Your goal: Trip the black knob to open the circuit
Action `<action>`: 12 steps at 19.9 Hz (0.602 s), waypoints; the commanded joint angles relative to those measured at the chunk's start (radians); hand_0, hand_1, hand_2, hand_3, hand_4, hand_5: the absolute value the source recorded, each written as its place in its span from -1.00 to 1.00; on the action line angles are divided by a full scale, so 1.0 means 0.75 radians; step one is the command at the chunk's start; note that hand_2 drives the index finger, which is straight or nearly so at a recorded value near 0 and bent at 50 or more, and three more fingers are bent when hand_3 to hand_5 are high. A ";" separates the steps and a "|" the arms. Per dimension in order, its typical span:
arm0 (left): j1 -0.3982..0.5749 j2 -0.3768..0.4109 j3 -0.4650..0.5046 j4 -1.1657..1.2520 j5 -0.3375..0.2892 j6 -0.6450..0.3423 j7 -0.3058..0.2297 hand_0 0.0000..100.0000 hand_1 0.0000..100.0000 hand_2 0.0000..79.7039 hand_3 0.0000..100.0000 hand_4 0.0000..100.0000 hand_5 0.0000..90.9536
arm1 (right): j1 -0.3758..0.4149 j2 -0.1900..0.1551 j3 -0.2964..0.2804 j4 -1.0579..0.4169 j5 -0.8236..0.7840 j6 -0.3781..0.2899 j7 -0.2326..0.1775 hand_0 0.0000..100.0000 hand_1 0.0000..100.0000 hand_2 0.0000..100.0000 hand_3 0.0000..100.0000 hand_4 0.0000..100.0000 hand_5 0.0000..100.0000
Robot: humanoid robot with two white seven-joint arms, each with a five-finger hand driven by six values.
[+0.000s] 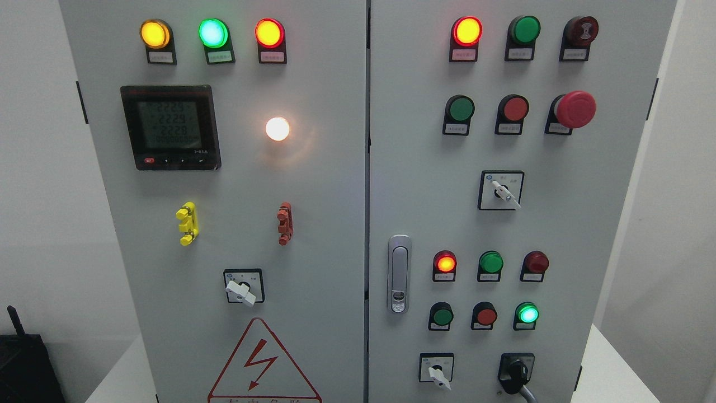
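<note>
The black knob (pixel 516 374) sits at the bottom right of the grey control cabinet's right door (pixel 609 235), on a black plate, with its handle pointing down and slightly to the left toward the picture's lower edge. Neither of my hands nor arms shows in the head view. Next to the knob, to its left, is a white rotary switch (pixel 438 374) on a white plate.
The right door carries lit red lamps (pixel 467 31), green and red push buttons, a red mushroom stop button (pixel 575 109), a white selector (pixel 503 191) and a silver door latch (pixel 399 274). The left door has a meter (pixel 170 127), lamps, and a warning triangle (pixel 258 364).
</note>
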 commanded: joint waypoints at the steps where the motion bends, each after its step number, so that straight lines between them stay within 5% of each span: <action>1: 0.000 0.000 0.000 -0.033 0.000 -0.007 0.000 -0.76 -0.22 -1.00 -1.00 -1.00 -1.00 | -0.003 -0.005 0.003 0.002 -0.002 0.000 0.003 -1.00 -1.00 -0.87 1.00 1.00 0.99; 12: 0.000 0.000 0.000 -0.033 0.000 -0.007 0.000 -0.76 -0.22 -1.00 -1.00 -1.00 -1.00 | -0.003 -0.007 -0.027 0.002 -0.002 0.000 0.001 -1.00 -1.00 -0.87 1.00 1.00 0.99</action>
